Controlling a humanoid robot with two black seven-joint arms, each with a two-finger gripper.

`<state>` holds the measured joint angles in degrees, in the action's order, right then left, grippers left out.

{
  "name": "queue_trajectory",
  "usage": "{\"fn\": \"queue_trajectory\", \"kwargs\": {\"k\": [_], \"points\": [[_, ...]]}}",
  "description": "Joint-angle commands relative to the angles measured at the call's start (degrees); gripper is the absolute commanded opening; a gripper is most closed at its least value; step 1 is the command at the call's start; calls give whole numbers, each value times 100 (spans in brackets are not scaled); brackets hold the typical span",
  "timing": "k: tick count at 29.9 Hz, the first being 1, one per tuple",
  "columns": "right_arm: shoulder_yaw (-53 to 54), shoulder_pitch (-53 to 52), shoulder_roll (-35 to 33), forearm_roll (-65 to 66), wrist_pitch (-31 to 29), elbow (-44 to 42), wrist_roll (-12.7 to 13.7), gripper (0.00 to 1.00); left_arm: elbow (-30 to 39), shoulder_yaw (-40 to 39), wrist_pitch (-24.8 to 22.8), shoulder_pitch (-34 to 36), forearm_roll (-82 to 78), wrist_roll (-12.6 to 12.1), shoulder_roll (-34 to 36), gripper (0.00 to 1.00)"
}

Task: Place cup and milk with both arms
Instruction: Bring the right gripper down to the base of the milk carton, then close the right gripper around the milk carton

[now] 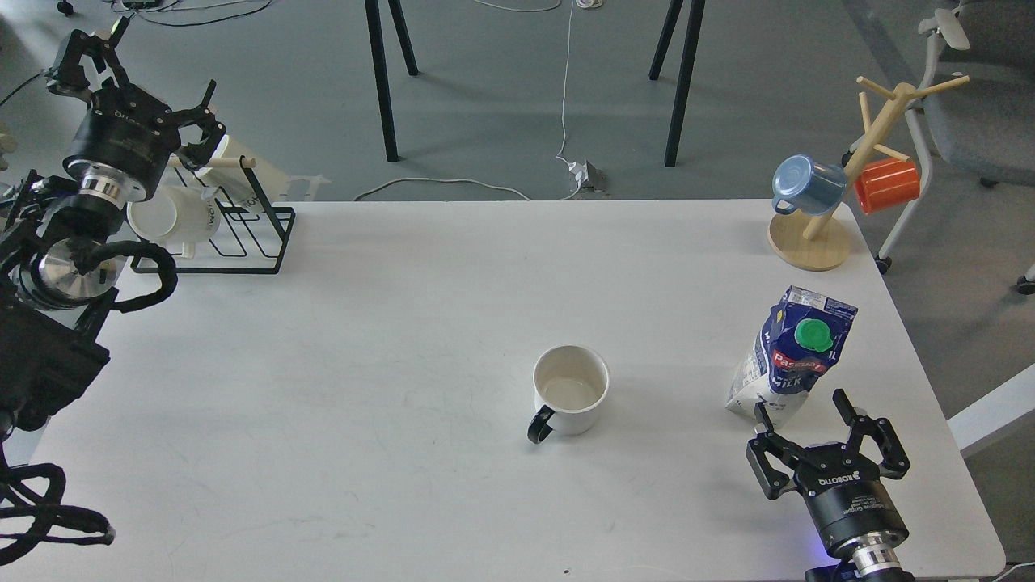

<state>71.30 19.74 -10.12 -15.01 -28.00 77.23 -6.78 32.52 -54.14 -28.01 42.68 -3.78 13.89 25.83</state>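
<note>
A white cup (570, 389) with a black handle stands upright and empty near the middle of the white table (404, 323). A blue and white milk carton (791, 356) with a green cap stands right of it, leaning a little. My right gripper (800, 408) is open and empty, just below the carton's base, fingers pointing up at it. My left gripper (133, 77) is open and empty at the far left, above a black wire rack (234, 234), far from the cup.
The black rack at the back left holds white cups (174, 214). A wooden mug tree (841, 178) at the back right carries a blue mug (804, 184) and an orange mug (888, 184). The table's right edge runs close to the carton.
</note>
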Motion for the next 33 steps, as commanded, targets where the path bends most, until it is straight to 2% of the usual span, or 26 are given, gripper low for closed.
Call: {"fn": "queue_trajectory", "kwargs": {"k": [1, 33], "points": [[33, -119, 54, 68, 0, -15, -8, 94, 0, 0, 1, -5, 0, 0, 80, 99], [420, -515, 62, 77, 0, -349, -113, 92, -61, 17, 1, -75, -26, 0, 194, 99]]}}
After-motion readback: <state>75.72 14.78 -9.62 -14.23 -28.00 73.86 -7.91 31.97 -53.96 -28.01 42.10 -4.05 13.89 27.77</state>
